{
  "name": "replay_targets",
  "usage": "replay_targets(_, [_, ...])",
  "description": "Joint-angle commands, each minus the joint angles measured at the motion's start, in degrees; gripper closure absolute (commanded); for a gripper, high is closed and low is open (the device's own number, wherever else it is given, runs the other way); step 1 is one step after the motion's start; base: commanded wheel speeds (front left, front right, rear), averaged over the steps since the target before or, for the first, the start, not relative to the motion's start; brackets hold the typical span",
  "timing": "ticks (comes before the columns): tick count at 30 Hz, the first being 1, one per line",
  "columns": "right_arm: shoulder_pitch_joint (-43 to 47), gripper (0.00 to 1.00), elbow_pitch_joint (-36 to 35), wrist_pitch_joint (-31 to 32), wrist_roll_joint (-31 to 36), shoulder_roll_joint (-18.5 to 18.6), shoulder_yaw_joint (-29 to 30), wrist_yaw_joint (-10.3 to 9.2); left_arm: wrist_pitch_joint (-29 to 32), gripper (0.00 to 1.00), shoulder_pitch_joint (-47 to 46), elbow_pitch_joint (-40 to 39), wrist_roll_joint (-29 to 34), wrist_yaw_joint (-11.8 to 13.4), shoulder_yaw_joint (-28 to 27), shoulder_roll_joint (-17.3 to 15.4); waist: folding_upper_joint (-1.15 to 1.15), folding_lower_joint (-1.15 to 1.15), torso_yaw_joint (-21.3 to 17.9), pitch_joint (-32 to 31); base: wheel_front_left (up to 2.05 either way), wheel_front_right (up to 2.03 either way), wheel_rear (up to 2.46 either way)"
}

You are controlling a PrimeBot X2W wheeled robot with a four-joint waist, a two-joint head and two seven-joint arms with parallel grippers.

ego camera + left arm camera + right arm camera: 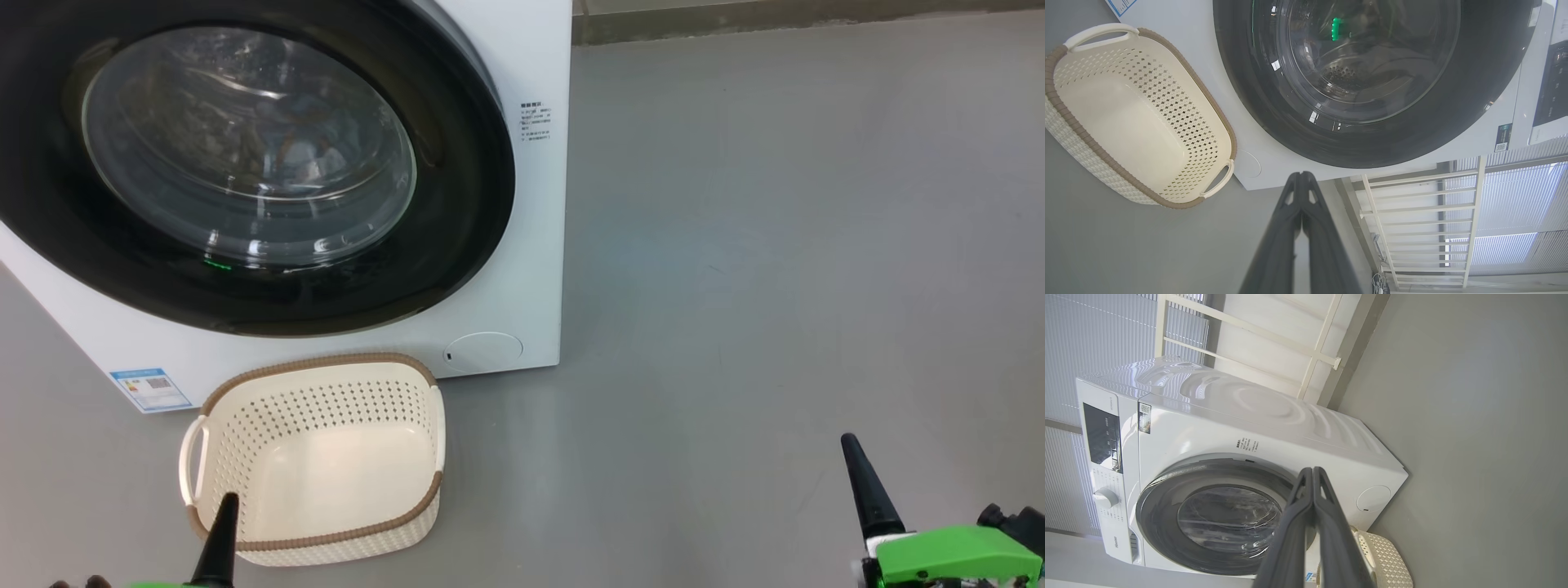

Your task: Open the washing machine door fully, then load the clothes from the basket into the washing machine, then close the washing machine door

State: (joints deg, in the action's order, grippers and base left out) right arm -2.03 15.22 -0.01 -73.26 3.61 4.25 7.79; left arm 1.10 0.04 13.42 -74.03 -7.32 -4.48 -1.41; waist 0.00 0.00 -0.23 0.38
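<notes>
The white washing machine [522,269] stands at the upper left, and its black-rimmed washing machine door [457,204] lies shut against the front. Dimly through the glass I see the drum and reflections. The cream basket [326,396] sits on the floor before the machine with nothing in it. My left gripper [222,531] is shut at the basket's near rim and holds nothing. My right gripper [867,483] is shut over bare floor far to the right. The wrist views show the shut left gripper [1301,176], basket [1167,106], door [1249,106], shut right gripper [1312,471] and door [1155,506].
Grey floor [775,245] stretches to the right of the machine. A round flap [483,351] and a blue label [151,388] sit low on its front. A white rack [1421,220] stands by the wall beside the machine, near window blinds [1506,183].
</notes>
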Motion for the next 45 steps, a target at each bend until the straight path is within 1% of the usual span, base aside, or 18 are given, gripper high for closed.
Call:
replay_targets(1, [-2.8,1.00,-1.4,0.6,-2.2,0.5,-0.8,-0.23,0.6,1.00,-2.8,-0.9,-1.8,-0.1,-1.4,-1.4,0.00,0.00,0.0,0.0,0.00,0.00,0.00])
replay_targets(28, [-4.0,1.00,-1.3,5.2,-20.2,0.4,0.7,-0.31,5.1,1.00,-6.2,0.6,-18.4,-0.2,-1.7,-1.7,0.00,0.00,0.2,-0.2,0.00,0.00,0.00])
replay_targets(45, [-4.0,1.00,-1.3,5.4,-20.0,0.2,1.0,-0.31,5.2,1.00,-6.2,0.6,-18.3,-0.2,-1.8,-1.7,0.00,0.00,0.2,-0.2,0.00,0.00,0.00])
